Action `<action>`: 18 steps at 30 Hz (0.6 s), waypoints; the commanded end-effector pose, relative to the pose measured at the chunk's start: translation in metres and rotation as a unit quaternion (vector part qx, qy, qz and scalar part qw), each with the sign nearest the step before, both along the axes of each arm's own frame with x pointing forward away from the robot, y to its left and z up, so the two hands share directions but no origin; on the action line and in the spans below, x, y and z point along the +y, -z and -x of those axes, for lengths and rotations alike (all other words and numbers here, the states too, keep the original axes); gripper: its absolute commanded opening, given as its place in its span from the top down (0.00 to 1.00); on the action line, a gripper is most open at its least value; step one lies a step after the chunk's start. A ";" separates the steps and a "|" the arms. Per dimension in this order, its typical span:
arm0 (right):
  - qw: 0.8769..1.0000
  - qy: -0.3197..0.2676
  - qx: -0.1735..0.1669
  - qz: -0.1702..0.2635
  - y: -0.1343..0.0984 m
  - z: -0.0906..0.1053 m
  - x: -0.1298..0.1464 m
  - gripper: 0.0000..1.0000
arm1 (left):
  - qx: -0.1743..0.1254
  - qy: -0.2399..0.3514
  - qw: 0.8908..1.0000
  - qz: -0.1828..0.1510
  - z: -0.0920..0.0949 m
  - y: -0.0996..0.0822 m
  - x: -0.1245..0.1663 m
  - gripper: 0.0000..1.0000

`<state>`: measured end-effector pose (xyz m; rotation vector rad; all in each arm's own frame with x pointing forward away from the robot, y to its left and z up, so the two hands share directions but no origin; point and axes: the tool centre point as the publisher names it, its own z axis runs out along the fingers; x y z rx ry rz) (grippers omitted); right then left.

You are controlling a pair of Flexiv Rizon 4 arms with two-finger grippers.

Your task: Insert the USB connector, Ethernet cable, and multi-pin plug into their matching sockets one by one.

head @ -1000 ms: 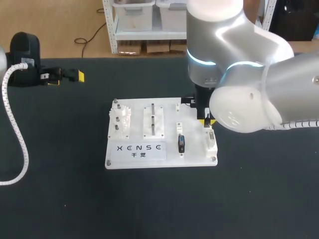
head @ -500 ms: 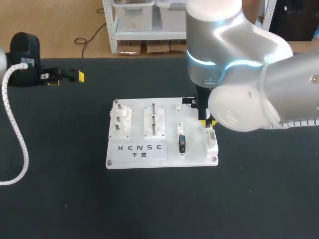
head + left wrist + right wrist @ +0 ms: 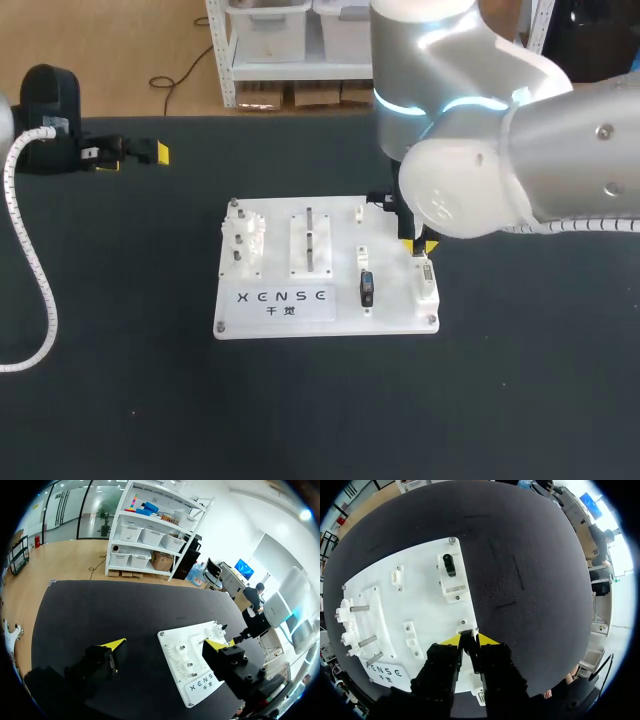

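The white board (image 3: 345, 322) is a flat, matte plastic rectangle with screws at its visible corners, lying on the black, cloth-like tabletop (image 3: 120, 400). Thin metal pegs (image 3: 359, 608) and white toothed gears (image 3: 183, 656) stand on its left part. Over the board's right side, the right gripper (image 3: 470, 641) has its 2 yellow-tipped fingers pressed close on a narrow dark connector (image 3: 466, 636), up against a small white socket block (image 3: 466, 626). The connector's type is hard to make out, and in the head view the bulky silver arm hides the board's back-right corner. Well left of the board, the left gripper (image 3: 164, 644) hangs with its fingers spread wide. A black plug (image 3: 365, 290) stands in a white holder near the board's front edge.
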<state>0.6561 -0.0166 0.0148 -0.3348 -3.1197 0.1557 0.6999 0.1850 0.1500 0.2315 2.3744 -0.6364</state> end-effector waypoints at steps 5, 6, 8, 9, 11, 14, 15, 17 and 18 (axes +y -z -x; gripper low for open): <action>1.000 0.005 0.008 0.004 0.016 -0.001 -0.009 1.00 | 0.000 0.000 1.000 0.000 0.000 0.000 0.000 0.00; 1.000 0.005 0.007 0.006 0.016 -0.001 -0.010 0.93 | 0.000 0.000 1.000 0.000 0.000 0.000 0.000 0.00; 1.000 0.005 0.003 0.008 0.010 0.001 -0.010 0.59 | 0.000 0.000 1.000 0.000 0.000 0.000 0.000 0.00; 1.000 0.004 -0.002 0.008 0.006 0.002 -0.009 0.15 | 0.000 0.000 1.000 0.000 0.000 0.000 0.000 0.00; 1.000 0.006 -0.008 0.008 -0.001 0.003 -0.009 0.00 | 0.000 0.000 1.000 0.000 0.000 0.000 0.000 0.00; 1.000 0.010 -0.017 0.009 -0.012 0.004 -0.007 0.00 | 0.000 0.000 1.000 0.000 0.000 0.000 0.000 0.00; 1.000 0.011 -0.021 0.011 -0.015 0.004 -0.005 0.00 | 0.000 0.000 1.000 0.000 0.000 0.000 0.000 0.00; 0.999 0.011 -0.030 0.009 -0.025 0.007 -0.001 0.00 | 0.000 0.000 1.000 0.000 0.000 0.000 0.000 0.00; 0.999 0.010 -0.037 0.007 -0.032 0.009 0.003 0.00 | 0.000 0.000 1.000 0.000 0.000 0.000 0.000 0.00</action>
